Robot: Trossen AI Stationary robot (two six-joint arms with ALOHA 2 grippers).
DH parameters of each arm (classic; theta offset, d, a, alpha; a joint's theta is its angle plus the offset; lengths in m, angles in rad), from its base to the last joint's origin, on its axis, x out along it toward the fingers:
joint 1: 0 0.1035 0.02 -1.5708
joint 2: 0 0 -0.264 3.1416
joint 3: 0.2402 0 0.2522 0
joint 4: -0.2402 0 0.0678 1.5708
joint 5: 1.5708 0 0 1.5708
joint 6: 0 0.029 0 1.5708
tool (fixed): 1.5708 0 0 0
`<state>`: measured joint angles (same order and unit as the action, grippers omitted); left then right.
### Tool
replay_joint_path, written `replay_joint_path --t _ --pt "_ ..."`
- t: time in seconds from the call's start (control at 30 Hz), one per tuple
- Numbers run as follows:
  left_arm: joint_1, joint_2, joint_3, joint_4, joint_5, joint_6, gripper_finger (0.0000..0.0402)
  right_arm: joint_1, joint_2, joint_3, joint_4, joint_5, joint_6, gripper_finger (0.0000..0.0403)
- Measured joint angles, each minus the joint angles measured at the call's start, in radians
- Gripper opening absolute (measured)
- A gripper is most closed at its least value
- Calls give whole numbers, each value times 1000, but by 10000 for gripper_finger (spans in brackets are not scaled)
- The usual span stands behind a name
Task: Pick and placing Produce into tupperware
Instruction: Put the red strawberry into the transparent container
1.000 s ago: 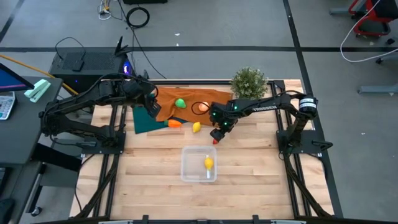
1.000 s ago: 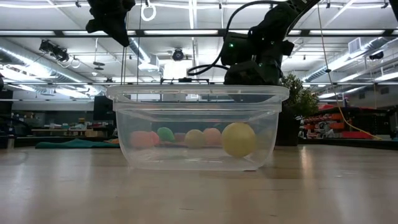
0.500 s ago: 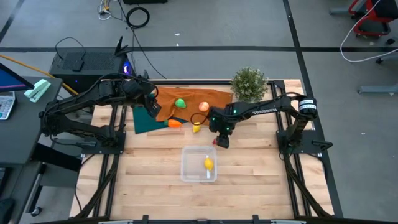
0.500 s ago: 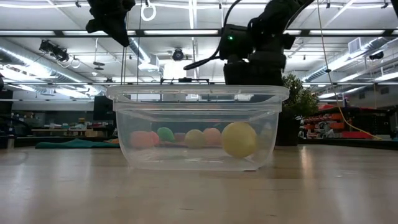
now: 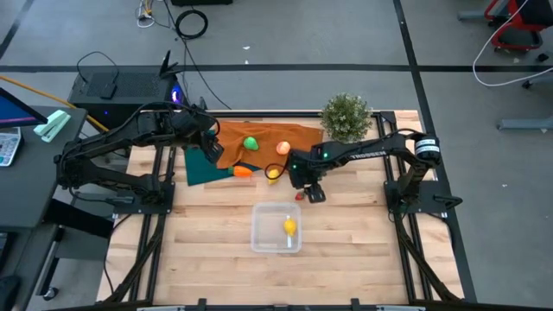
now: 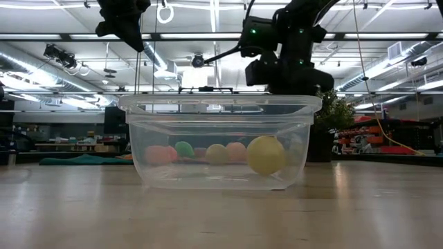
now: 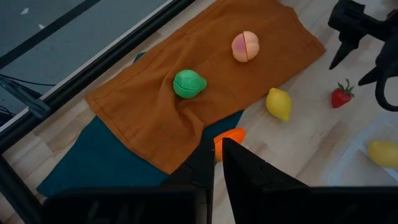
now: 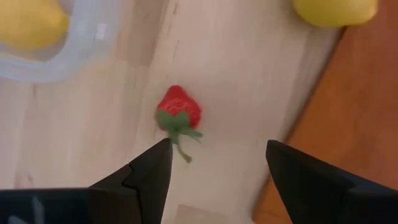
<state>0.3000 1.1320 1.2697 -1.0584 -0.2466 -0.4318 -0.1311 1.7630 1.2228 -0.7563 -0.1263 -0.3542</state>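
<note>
The clear tupperware [image 5: 276, 228] stands on the wood near the table's middle, with one yellow lemon [image 5: 289, 226] inside. A tiny red strawberry [image 8: 178, 112] lies on the bare wood just behind it. My right gripper [image 8: 217, 158] hovers open above the strawberry, pointing steeply down, and touches nothing. On the orange cloth [image 5: 259, 138] rest a green round fruit [image 5: 250, 143] and a pale apple [image 5: 282, 148]. A second lemon [image 5: 273, 175] and the carrot [image 5: 243, 171] lie at the cloth's near edge. My left gripper [image 7: 217, 163] waits shut, high above the carrot.
A teal cloth [image 5: 200, 169] pokes out from under the orange one at the left. A bushy potted plant [image 5: 346, 115] stands at the back right. Bare wood stretches left, right and in front of the tupperware. Black frame rails run along both table sides.
My right gripper has rolled about its own pointing line, so its fingers now stand turned. It has stayed over about the same spot. The strawberry and the other produce have stayed where they were.
</note>
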Motion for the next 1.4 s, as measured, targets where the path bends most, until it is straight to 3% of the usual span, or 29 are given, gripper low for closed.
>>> replay_joint_path --t 0.33,0.5,0.87,1.4 --pt "0 0 0 0 0 0 39 78 23 -2 17 -35 -7 227" --pt "0 0 0 0 0 2 38 97 63 -2 43 30 -8 227" --pt "0 0 0 0 0 8 38 96 127 -2 70 31 6 222" --pt "0 0 0 0 0 32 39 96 127 -2 69 31 64 131"
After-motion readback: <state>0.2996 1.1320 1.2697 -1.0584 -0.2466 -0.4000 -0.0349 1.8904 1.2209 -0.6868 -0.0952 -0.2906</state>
